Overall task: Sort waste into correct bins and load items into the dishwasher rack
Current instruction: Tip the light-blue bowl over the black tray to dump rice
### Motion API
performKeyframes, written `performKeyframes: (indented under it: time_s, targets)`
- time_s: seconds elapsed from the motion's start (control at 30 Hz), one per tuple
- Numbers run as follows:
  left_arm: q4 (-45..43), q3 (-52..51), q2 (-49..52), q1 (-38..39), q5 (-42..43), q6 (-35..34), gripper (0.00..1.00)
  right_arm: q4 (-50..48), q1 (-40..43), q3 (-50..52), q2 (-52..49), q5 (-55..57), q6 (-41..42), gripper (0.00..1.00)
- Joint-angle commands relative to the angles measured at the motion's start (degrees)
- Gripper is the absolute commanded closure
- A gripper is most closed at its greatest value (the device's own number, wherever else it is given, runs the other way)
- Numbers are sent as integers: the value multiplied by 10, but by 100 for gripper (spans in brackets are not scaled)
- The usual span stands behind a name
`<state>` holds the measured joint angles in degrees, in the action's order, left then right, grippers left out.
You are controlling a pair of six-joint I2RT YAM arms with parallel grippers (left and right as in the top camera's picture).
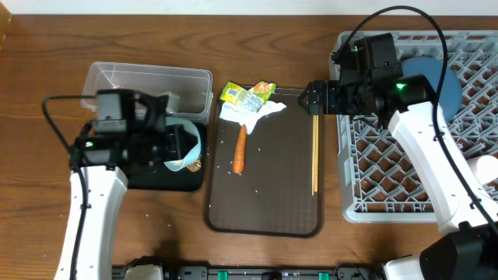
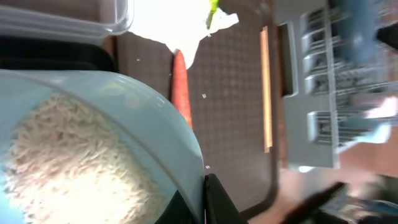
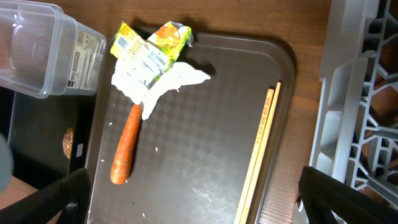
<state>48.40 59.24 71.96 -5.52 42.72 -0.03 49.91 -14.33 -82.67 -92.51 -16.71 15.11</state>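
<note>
My left gripper (image 1: pixel 173 148) is shut on the rim of a pale bowl (image 2: pixel 93 149) full of white rice (image 2: pixel 68 162), held tilted over the black bin (image 1: pixel 163 180). A brown food lump (image 1: pixel 194 164) lies in that bin. On the dark tray (image 1: pixel 264 210) lie the carrot (image 1: pixel 240 149), green-yellow wrappers (image 1: pixel 247 95), a white napkin (image 1: pixel 253 115), loose rice grains and the chopsticks (image 1: pixel 315 152). My right gripper (image 1: pixel 310 99) hangs open above the tray's far right side, nothing between its fingers (image 3: pixel 348 193). The dark-blue plate (image 1: pixel 436 78) stands in the grey rack (image 1: pixel 405 179).
The clear tub (image 1: pixel 148 82) sits behind the black bin, left of the tray. The rack's wall (image 3: pixel 354 93) rises just right of the chopsticks (image 3: pixel 258 152). A pale rounded item (image 1: pixel 486 167) shows at the rack's right edge.
</note>
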Motion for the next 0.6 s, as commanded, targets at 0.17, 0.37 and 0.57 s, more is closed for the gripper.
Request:
performKeyframes:
  time_s: [0.17, 0.37, 0.57]
  targets:
    - [-156, -121, 10, -118, 301, 56, 94, 1, -3, -2, -1, 2, 7, 1]
    - [-220, -175, 10, -195, 393, 92, 94, 3, -3, -2, -1, 2, 7, 1]
    - [-220, -203, 10, -217, 407, 123, 94, 2, -3, -2, -1, 2, 7, 1]
